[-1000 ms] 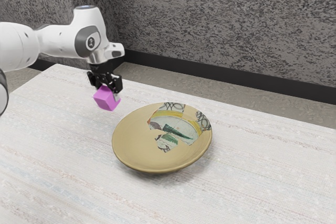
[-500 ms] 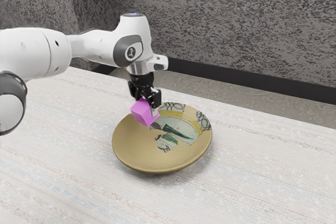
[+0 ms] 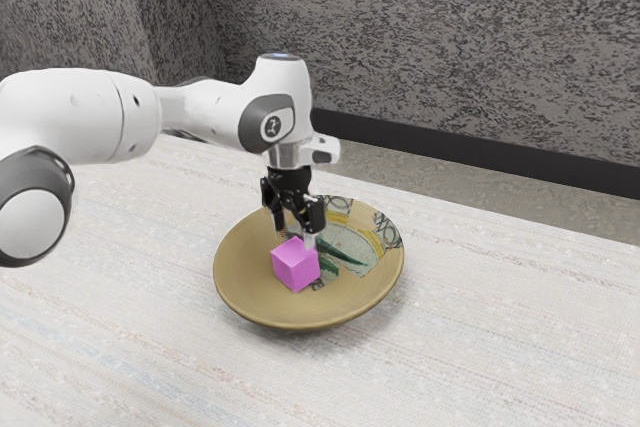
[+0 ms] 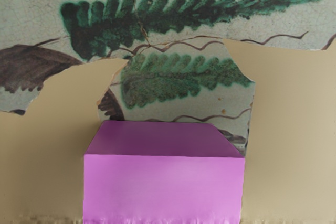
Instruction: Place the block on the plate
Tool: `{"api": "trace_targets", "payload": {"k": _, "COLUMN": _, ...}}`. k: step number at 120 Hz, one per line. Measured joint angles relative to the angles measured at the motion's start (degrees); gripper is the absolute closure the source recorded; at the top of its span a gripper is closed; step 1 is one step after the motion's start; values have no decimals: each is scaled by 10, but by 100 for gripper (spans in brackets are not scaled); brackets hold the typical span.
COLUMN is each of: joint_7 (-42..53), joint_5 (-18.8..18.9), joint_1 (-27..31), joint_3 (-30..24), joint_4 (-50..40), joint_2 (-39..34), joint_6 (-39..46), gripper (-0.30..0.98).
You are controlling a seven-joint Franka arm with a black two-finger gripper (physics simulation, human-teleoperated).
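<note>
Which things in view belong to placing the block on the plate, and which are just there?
Part of the job:
- pink block, seen within the plate's outline
- tan plate with a patterned patch
- claw, right over the block

Just there:
- pale table
- mottled wall
- dark baseboard

Exterior view: set at arm's (image 3: 90, 117) side, raised over table (image 3: 120, 337), looking slantwise down and across toward wall (image 3: 430, 47); far enough back for whole plate (image 3: 245, 272), with arm entering from exterior view's left
Wrist view: rides on arm's end, facing down into plate, very near, block (image 4: 163, 187) large at lower edge
Shared by both: block, part of plate with painted leaves (image 4: 178, 19)
</note>
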Motion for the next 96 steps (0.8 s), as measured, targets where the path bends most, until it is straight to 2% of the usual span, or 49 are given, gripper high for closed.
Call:
{"api": "trace_targets", "payload": {"k": 22, "joint_7": 0, "joint_5": 6, "joint_1": 13, "joint_3": 5, "joint_4": -33, "joint_2": -74, "joint_6": -30, "gripper": 3}}
{"api": "trace_targets", "payload": {"k": 43, "joint_7": 0, "joint_5": 41, "joint_1": 25, "joint_3": 9, "joint_4": -44, "joint_2": -161, "joint_6": -71, "gripper": 1}}
{"api": "trace_targets", "payload": {"k": 58, "joint_7": 1, "joint_5": 50, "joint_1": 39, "joint_3": 30, "joint_4": -36, "joint_2": -209, "joint_6": -96, "gripper": 1}}
{"api": "trace_targets", "payload": {"k": 96, "joint_7": 3, "joint_5": 58, "joint_1": 43, "joint_3": 35, "joint_4": -30, "joint_2": -258, "joint_6": -121, "gripper": 0}}
